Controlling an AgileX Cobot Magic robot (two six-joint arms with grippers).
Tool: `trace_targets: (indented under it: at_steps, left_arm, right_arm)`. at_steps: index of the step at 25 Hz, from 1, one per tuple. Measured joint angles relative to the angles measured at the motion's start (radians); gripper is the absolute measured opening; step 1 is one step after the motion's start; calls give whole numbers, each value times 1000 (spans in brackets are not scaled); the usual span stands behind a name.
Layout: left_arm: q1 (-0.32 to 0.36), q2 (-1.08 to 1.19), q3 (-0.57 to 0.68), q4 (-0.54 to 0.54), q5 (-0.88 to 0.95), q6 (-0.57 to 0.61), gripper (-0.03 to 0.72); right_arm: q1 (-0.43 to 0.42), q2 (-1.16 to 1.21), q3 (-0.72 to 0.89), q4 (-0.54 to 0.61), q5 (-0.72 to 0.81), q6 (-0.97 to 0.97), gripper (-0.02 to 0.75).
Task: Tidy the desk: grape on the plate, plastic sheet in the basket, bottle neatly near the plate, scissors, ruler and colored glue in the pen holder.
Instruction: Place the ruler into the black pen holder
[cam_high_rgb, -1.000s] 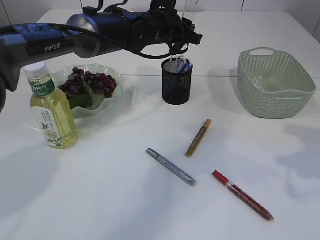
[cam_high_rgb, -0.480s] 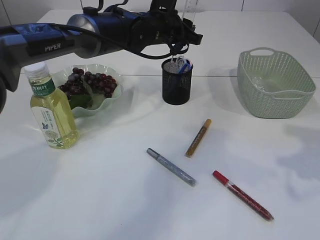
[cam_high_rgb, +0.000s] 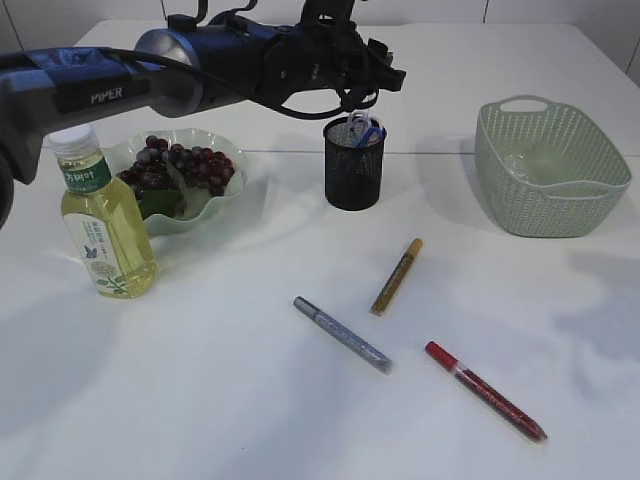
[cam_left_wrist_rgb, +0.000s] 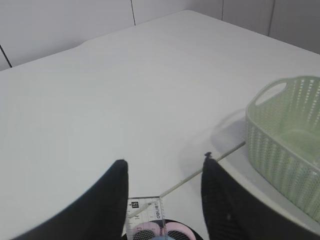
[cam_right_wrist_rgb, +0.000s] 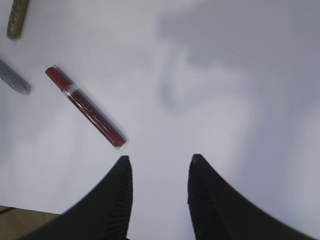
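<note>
My left gripper (cam_high_rgb: 388, 76) hangs over the black mesh pen holder (cam_high_rgb: 353, 170), jaws open. In the left wrist view the left gripper (cam_left_wrist_rgb: 164, 161) has the clear ruler (cam_left_wrist_rgb: 145, 212) standing loose below its fingers, beside the pink scissors handles (cam_left_wrist_rgb: 167, 232). The scissors (cam_high_rgb: 368, 127) poke out of the holder. Three glue pens lie on the table: gold (cam_high_rgb: 397, 275), silver (cam_high_rgb: 342, 334), red (cam_high_rgb: 485, 390). Grapes (cam_high_rgb: 180, 165) fill the green plate (cam_high_rgb: 222, 203), and the bottle (cam_high_rgb: 103, 220) stands upright at its front left. My right gripper (cam_right_wrist_rgb: 160, 159) is open over bare table, right of the red glue (cam_right_wrist_rgb: 86, 107).
The green basket (cam_high_rgb: 550, 170) sits at the right with something clear, perhaps the plastic sheet (cam_high_rgb: 518, 163), inside. A table seam runs behind the holder. The gold glue (cam_right_wrist_rgb: 17, 17) and silver glue (cam_right_wrist_rgb: 14, 79) show at the left edge of the right wrist view.
The ruler, held upright above the holder a second ago, has dropped into the pen holder as the left jaws widened. The right gripper has not moved.
</note>
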Motion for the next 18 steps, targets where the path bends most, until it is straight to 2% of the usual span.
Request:
trace_targets:
  at_steps: [8, 12, 18]
  left_arm:
    - [-2, -27, 0, -4, 101, 0, 354]
    - [-2, -78, 0, -45, 177, 0, 354]
    - [-2, -178, 0, -90, 372, 0, 354]
  right_arm:
    - [0, 0, 0, 4, 1, 0, 310]
    - [0, 0, 0, 15, 6, 0, 311]
    - [0, 0, 0, 20, 29, 0, 311]
